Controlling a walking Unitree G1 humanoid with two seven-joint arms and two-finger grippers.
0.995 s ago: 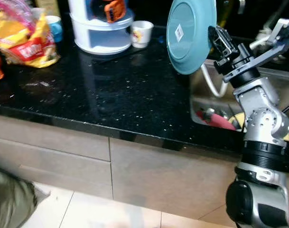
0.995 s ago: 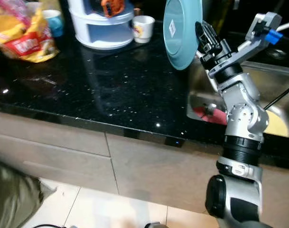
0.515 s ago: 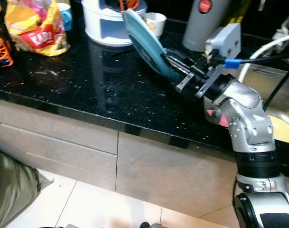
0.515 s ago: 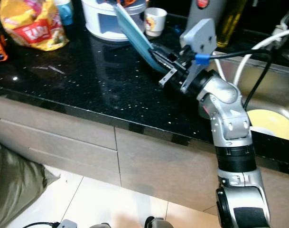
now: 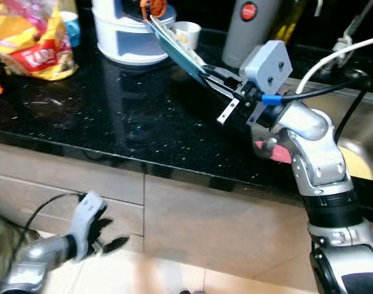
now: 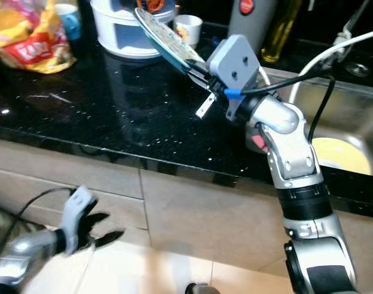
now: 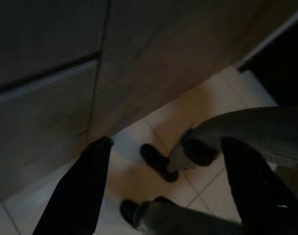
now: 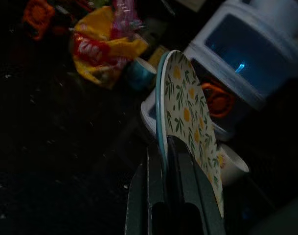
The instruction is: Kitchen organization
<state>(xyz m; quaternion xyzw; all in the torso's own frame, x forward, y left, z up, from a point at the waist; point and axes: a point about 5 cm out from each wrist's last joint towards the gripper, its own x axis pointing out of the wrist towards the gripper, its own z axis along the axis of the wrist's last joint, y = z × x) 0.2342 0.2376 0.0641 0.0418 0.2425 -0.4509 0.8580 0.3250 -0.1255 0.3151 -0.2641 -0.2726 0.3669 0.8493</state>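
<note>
Right now the right claw is clamped on the rim of a plate, one black finger on each face, holding it out over the black worktop. Plate sticks forward and up from the fingertips, tilted edge-on, its far rim just in front of the white two-tier container at the back of the worktop; touching or not, cannot tell. Plate has a teal-blue back and rim; the face seen in the right wrist view is white with yellow flowers and green leaves. Small white cup sits just beyond the plate, grey flask with round red label near it. Yellow-red snack bag lies well apart on the robot's left. Sink to the right holds a yellow dish. Left claw hangs low by the drawer fronts over the tiled floor, fingers spread apart, holding nothing.
</note>
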